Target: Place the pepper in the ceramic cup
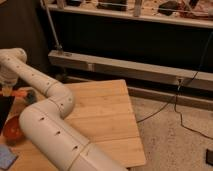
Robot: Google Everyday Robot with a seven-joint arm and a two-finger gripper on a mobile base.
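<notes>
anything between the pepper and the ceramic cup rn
Nothing visible. The pepper is by the gripper at the far left, right beside the ceramic cup; the red bowl sits nearer the camera, aside.

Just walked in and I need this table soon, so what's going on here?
A white robot arm reaches across the wooden table towards its left side. Its gripper is shut, seemingly on the small orange-red pepper. The pepper is right beside the grey-blue ceramic cup and not yet in it. A red bowl lies nearer the camera.
</notes>
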